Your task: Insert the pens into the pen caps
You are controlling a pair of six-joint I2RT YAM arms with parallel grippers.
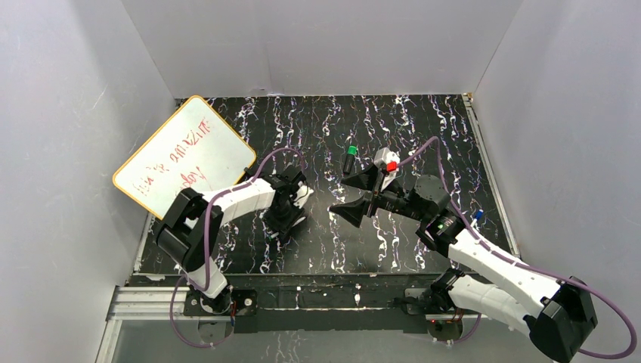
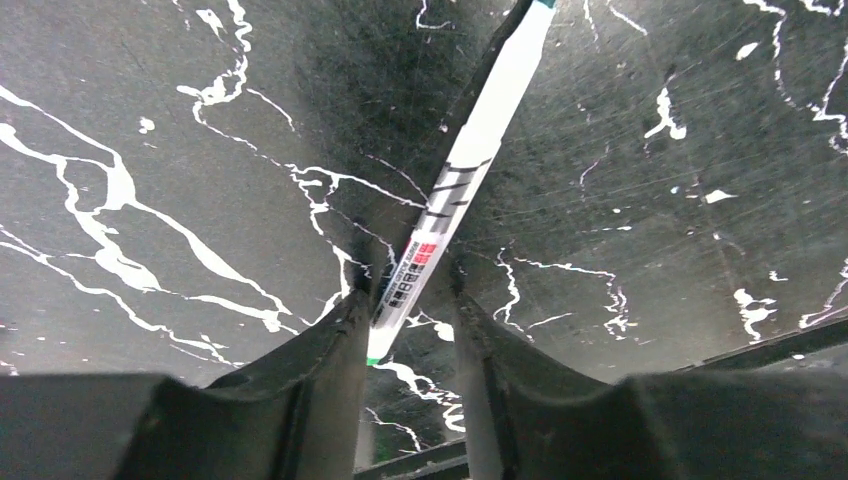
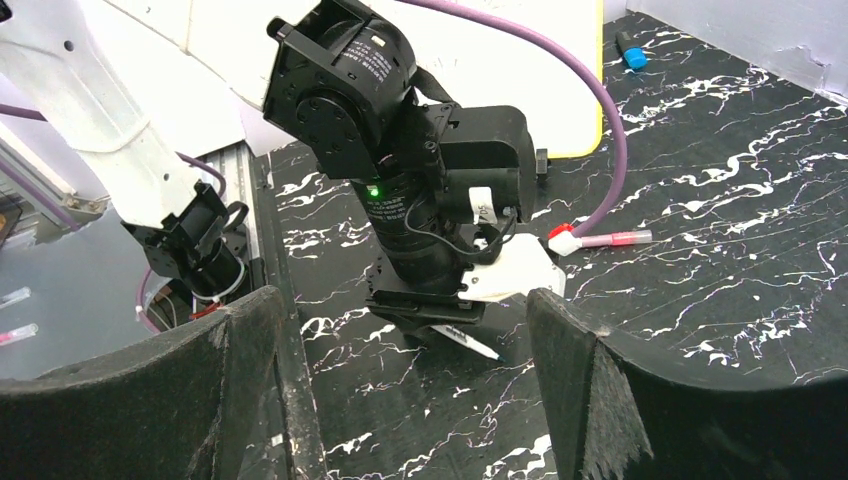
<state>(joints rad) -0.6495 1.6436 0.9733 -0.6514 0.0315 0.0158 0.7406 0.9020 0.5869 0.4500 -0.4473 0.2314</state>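
Evidently the step in hand is picking up the white-grey pen (image 2: 470, 160), which lies flat on the bench (image 2: 180, 120) with its printed end between the fingers of the left gripper (image 2: 412, 300); the jaws stand part-spread astride it, one side against the barrel and a sliver of bench showing on the other, so I judge it not yet pinched. The right gripper (image 1: 354, 195) hangs nearby, jaws spread wide with nothing in them, facing the left wrist. The black pen with the green end (image 1: 350, 159) sits just beyond it; no loose cap is clear to me. Next, the left jaws need to pinch the barrel squarely and lift it without rolling, and a matching cap must be found. The bench is glossy black with white veins and fine scratches; plain white walls close three sides, and a yellow-rimmed whiteboard (image 1: 185, 155) with red scribble leans in the far left corner
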